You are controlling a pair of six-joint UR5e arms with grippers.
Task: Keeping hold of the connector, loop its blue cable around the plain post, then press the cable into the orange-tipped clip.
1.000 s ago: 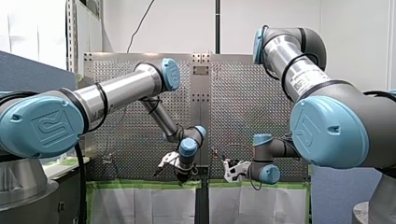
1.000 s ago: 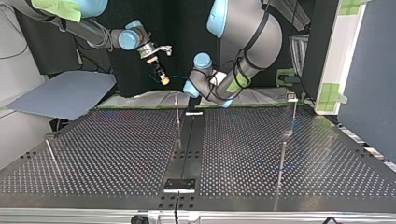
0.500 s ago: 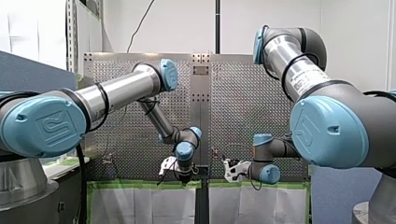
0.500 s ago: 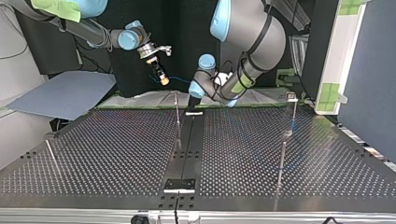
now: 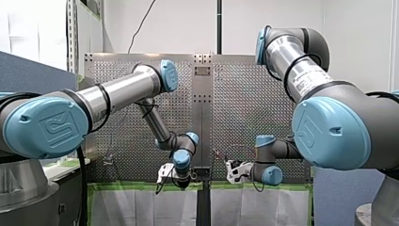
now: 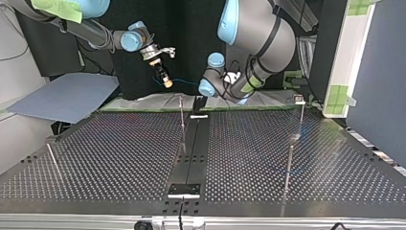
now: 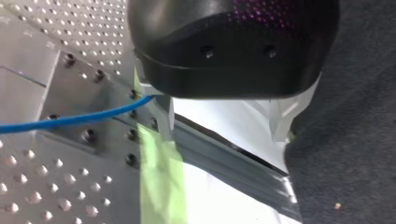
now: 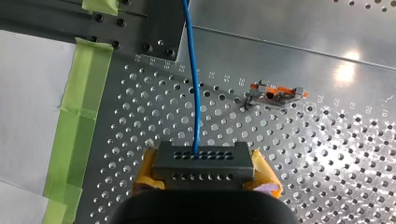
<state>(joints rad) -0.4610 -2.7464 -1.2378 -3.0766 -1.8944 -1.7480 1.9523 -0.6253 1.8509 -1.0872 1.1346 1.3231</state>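
Observation:
In the right wrist view my right gripper (image 8: 204,175) is shut on the grey connector (image 8: 203,161), with a yellow pad (image 8: 145,171) at each end. The blue cable (image 8: 194,84) leaves the connector and runs straight ahead over the perforated plate. The orange-tipped clip (image 8: 276,92) stands ahead and off to one side. In the top view my right gripper (image 6: 167,84) hangs above the table's far edge. My left gripper (image 7: 224,123) is open; the blue cable (image 7: 70,120) reaches the outer side of one pale finger (image 7: 166,116). Nothing lies between its fingers.
Thin upright posts stand on the table in the top view: one (image 6: 182,117) near the middle rail, two (image 6: 288,167) at the right, one (image 6: 52,160) at the left. Green tape (image 8: 77,135) and white sheeting edge the plate. A blue board (image 6: 67,96) lies at the far left.
My left arm's wrist has swung down and to the left in the front view, bringing its gripper low by the table's edge. My right arm and the connector have stayed put.

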